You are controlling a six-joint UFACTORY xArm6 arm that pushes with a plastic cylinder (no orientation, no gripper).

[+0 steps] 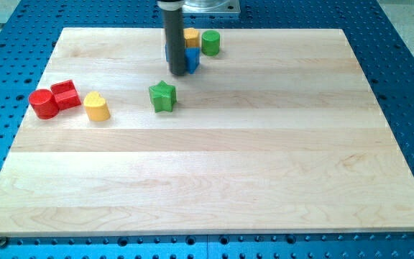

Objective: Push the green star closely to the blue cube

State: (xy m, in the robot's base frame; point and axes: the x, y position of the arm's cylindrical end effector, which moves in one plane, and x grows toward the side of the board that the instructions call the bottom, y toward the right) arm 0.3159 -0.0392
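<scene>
Standing almost upright near the view's top, the dark rod [175, 39] comes down to my tip [178, 73], which rests on the wooden board [214, 173]. There are no jaws on this arm, so nothing is held; the rod ends plainly. The blue cube [192, 58] is touching the rod at about 2 o'clock from my tip and is partly hidden behind it. The green star [162, 96] lies near my tip at about 7 o'clock, apart from the blue cube. A yellow block [191, 37] sits just at 12 o'clock from the blue cube, and a green cylinder [210, 43] is beside it at 3 o'clock. At the board's 9 o'clock side are a red cylinder [43, 104], a red cube [66, 94] and a yellow block [96, 106].
</scene>
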